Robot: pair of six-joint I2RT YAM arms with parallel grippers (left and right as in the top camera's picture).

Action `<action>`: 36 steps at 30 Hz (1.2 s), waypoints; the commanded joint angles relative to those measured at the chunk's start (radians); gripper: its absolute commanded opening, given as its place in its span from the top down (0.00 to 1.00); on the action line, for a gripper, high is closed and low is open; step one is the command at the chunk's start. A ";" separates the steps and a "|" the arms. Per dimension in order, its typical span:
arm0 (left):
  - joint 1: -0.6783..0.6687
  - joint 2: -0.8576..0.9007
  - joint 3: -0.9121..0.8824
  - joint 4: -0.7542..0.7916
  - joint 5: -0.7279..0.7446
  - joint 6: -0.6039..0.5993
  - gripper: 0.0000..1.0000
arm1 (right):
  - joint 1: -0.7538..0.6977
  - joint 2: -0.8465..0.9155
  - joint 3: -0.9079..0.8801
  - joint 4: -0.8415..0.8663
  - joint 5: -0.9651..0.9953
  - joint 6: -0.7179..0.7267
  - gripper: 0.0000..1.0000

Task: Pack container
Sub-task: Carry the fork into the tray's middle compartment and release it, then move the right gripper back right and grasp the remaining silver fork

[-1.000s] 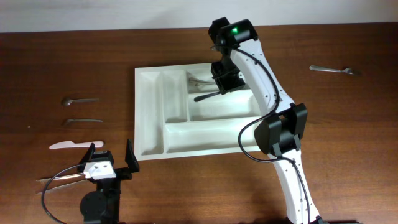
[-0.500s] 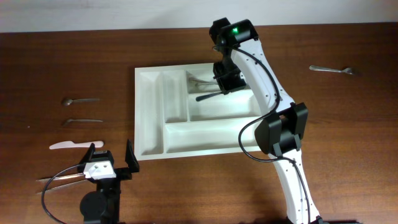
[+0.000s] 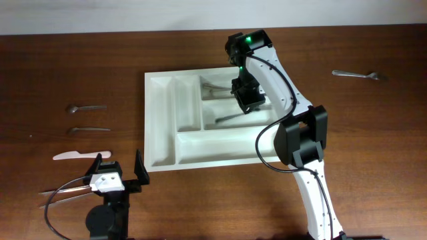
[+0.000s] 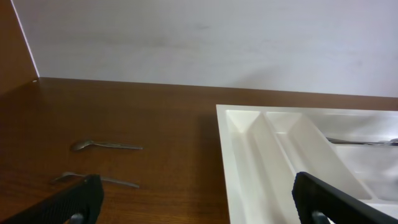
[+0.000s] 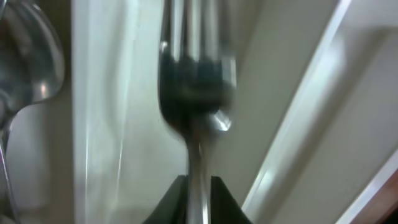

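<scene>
Even, bright light with weak shadows around the container (image 3: 159, 127); right wrist view badly blurred, glare on the utensil (image 5: 198, 81).

container (image 3: 160, 127) mid-table (image 3: 373, 147) | right gripper (image 3: 247, 99) over its middle wide compartment, fork (image 3: 225, 119) between the fingers, reaching left | another utensil (image 3: 215, 86) in the far compartment | left of container, far to near: spoon (image 3: 85, 107), thin utensil (image 3: 89, 129), knife (image 3: 77, 156) | lone spoon (image 3: 359, 75) well off right | left gripper (image 3: 120, 172) just before the near-left corner

Your R wrist view: fork (image 5: 198, 81) blurred, tines cut off at top, handle end out of view at bottom. L wrist view crops container (image 4: 241, 144) at right & bottom.
</scene>
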State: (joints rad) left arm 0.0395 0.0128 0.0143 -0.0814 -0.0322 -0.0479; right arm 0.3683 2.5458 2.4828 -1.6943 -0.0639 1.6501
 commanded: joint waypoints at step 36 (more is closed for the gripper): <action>-0.005 -0.008 -0.005 -0.001 0.014 0.012 0.01 | -0.716 -0.002 0.182 0.718 -0.032 -0.621 0.01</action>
State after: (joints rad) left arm 0.0395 0.0128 0.0143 -0.0814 -0.0322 -0.0483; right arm -0.3756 2.5443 2.6480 -0.9951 -0.0586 1.0996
